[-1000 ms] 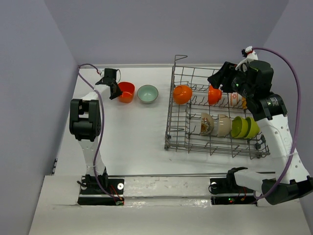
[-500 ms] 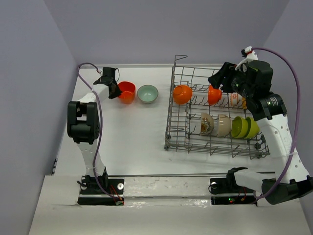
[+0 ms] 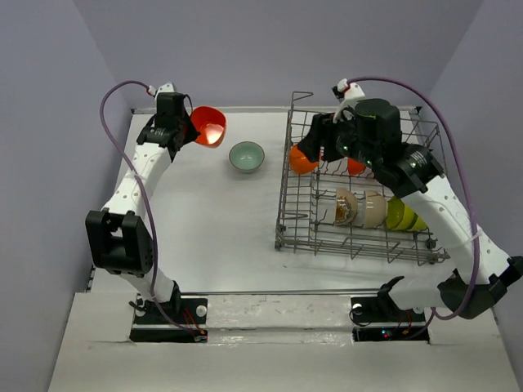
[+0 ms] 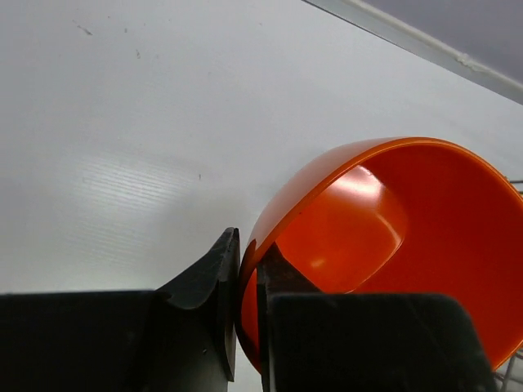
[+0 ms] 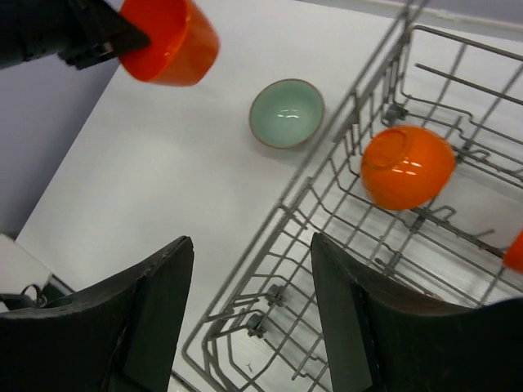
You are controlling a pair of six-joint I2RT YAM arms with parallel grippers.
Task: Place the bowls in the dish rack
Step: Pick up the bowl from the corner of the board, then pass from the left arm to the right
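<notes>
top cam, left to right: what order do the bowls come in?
red-orange bowl clamped in the left gripper → pale teal bowl on the table → orange bowl in the dish rack → patterned bowl → cream bowl → lime green bowl

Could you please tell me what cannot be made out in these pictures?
Top view: the right arm hides much of the dish rack's back row; one orange bowl shows only as a sliver.
Top view: that arm partly covers the lime green bowls.
Left wrist view: the red-orange bowl is cut off by the frame edge, its near rim hidden by the left tool.
</notes>
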